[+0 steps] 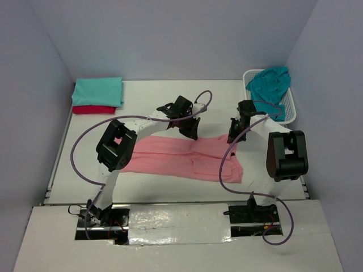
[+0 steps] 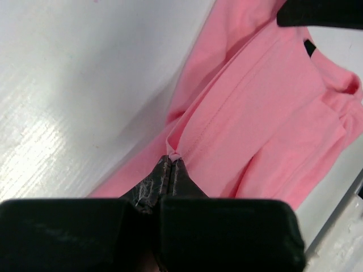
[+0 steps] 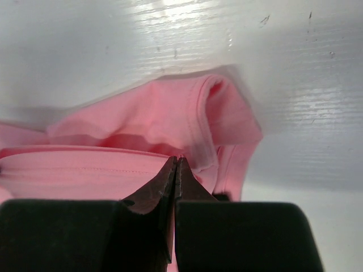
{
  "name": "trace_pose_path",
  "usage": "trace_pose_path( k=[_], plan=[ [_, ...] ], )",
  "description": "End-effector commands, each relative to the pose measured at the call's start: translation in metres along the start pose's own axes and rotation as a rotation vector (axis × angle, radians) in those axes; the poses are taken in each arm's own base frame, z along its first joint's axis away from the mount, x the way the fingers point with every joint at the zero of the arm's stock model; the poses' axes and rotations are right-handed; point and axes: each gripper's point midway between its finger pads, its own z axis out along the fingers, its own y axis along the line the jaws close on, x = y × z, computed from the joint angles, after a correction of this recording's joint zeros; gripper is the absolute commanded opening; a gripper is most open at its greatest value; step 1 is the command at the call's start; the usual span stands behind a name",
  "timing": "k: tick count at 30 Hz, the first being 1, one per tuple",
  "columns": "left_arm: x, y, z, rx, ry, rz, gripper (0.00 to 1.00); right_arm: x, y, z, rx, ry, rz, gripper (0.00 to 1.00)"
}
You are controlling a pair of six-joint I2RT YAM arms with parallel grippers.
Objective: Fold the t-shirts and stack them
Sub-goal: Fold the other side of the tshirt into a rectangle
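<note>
Pink shirt (image 1: 187, 160) spread lengthwise on the counter (image 1: 153, 102), left tool (image 2: 172, 161) clamped on a raised fold of its far edge, right tool (image 3: 176, 163) clamped on the same edge farther right, white counter showing beyond.

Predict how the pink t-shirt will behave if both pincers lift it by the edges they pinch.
Probably floppy: the pink t-shirt wrinkles and folds where the left pincer and right pincer pinch it. It would likely sag between them. Seemingly light, since thin fingertip pinches hold its edge.
</note>
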Motion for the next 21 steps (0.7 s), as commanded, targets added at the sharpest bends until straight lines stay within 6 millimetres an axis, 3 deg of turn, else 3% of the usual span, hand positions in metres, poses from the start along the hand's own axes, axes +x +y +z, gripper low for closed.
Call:
trace_pose_path(
  k=[1,7,11,12,13,14,15,18,19,20,21],
  plan=[
    [-0.032,-0.004,-0.016,-0.025,-0.106,0.003,0.00,-0.026,-0.006,0.000,0.036,-0.088,-0.025,0.00],
    [-0.005,-0.010,-0.007,0.020,-0.034,-0.005,0.00,-0.029,-0.006,0.000,0.039,-0.099,-0.035,0.00],
    [0.004,-0.001,-0.006,-0.024,-0.010,-0.001,0.02,-0.028,-0.005,0.001,0.032,-0.083,-0.039,0.04],
    [0.006,-0.001,-0.006,-0.023,-0.003,-0.001,0.13,-0.028,-0.005,0.002,0.030,-0.075,-0.040,0.12],
    [0.008,-0.002,-0.007,-0.022,0.009,-0.002,0.22,-0.026,-0.005,0.003,0.031,-0.066,-0.041,0.34],
    [0.008,-0.002,-0.008,-0.025,0.015,0.012,0.33,-0.025,-0.006,0.002,0.038,-0.055,-0.040,0.41],
    [0.007,-0.001,-0.010,-0.038,0.016,0.021,0.56,-0.026,-0.005,0.000,0.039,-0.057,-0.037,0.44],
    [-0.007,0.003,-0.021,-0.088,-0.001,0.051,0.60,-0.032,-0.005,-0.015,0.051,-0.093,-0.026,0.58],
    [-0.022,0.005,-0.030,-0.100,-0.034,0.061,0.65,-0.034,-0.005,-0.020,0.061,-0.105,-0.021,0.67],
    [-0.027,0.007,-0.037,-0.113,-0.037,0.064,0.66,-0.034,-0.006,-0.027,0.072,-0.108,-0.006,0.73],
    [-0.044,0.010,-0.049,-0.130,-0.075,0.073,0.67,-0.038,-0.007,-0.037,0.089,-0.139,-0.001,0.80]
  ],
)
